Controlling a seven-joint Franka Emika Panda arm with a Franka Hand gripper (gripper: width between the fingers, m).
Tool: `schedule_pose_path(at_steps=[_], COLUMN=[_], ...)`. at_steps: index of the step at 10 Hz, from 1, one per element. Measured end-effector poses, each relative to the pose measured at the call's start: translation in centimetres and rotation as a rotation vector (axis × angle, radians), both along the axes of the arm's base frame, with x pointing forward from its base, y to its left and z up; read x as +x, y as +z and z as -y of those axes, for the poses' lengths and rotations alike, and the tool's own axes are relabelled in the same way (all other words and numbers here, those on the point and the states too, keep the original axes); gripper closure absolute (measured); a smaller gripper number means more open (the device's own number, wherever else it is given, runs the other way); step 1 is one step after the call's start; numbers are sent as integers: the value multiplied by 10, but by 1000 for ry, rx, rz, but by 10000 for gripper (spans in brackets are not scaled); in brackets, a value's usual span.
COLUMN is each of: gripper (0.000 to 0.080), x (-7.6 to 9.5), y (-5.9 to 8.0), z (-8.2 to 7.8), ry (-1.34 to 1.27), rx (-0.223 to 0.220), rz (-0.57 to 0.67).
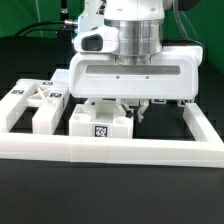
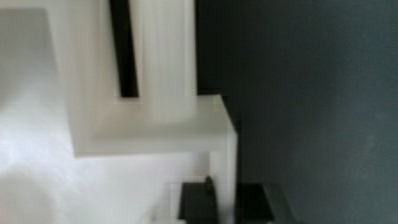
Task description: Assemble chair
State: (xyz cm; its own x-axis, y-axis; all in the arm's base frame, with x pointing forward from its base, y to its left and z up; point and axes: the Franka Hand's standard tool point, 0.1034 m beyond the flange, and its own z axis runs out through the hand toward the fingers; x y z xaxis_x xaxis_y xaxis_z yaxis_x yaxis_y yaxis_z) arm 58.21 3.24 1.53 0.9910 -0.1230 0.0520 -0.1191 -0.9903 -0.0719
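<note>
The chair is in loose white parts. In the exterior view a blocky part with a square tag (image 1: 100, 126) lies just inside the front rail, and my gripper (image 1: 133, 110) reaches down right behind it under the wide white hand. More tagged chair parts (image 1: 32, 104) lie at the exterior view's left. In the wrist view a white slab with a dark slot (image 2: 151, 95) fills the left half of the picture. Its thin edge runs between my two dark fingers (image 2: 201, 202), and the gripper (image 2: 230, 197) is shut on that edge.
The long white L-shaped border rail (image 1: 110, 151) runs along the front and up the exterior view's right side (image 1: 203, 125). The table surface is dark. The arm's body hides what lies behind the gripper.
</note>
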Motion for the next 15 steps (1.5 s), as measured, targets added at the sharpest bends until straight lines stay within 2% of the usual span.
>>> schedule_pose_path(at_steps=[1, 4, 7, 13, 15], gripper=[768, 768, 768, 768, 768], x=[0, 4, 14, 19, 19], y=[1, 3, 1, 2, 2], z=[-2, -41, -63, -86, -87], ry=[4, 62, 96, 131, 124], rx=[1, 10, 14, 16, 12], rz=[-1, 0, 14, 26, 26])
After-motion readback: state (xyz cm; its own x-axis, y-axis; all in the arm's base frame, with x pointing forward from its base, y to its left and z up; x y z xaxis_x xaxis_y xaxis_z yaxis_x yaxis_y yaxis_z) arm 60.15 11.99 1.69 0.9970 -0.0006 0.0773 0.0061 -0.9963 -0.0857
